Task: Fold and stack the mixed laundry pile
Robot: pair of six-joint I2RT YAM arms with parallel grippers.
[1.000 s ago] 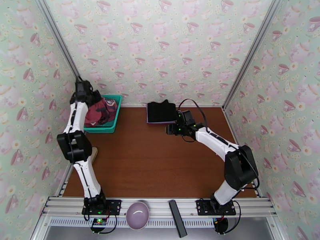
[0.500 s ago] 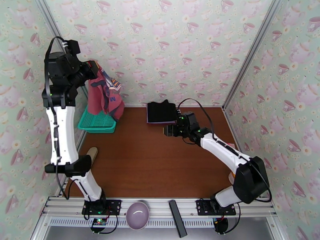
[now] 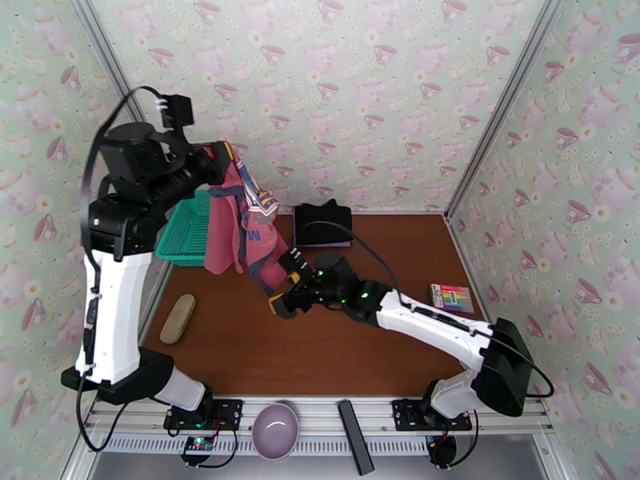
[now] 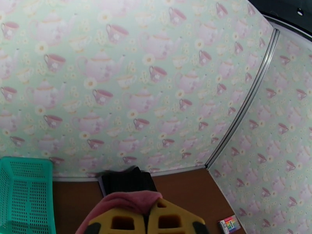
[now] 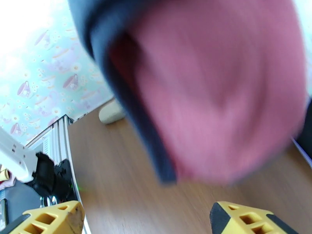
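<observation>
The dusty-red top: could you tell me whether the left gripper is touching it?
Touching. The left wrist view shows the left gripper shut, with the dusty-red top bunched and pinched between its fingertips.

The brown wooden table (image 3: 336,346) carries a teal mesh basket (image 3: 182,234) at its far left corner, tight against the left wall. Nearer than the basket, along the same left edge, lies a beige oblong object (image 3: 178,318) (what it is cannot be told). To the right of the basket, against the far wall, a lavender cloth (image 3: 320,246) lies flat with a folded black garment (image 3: 322,223) on top. Well to the right of the basket, by the right wall, sits a small colourful box (image 3: 452,297).
</observation>
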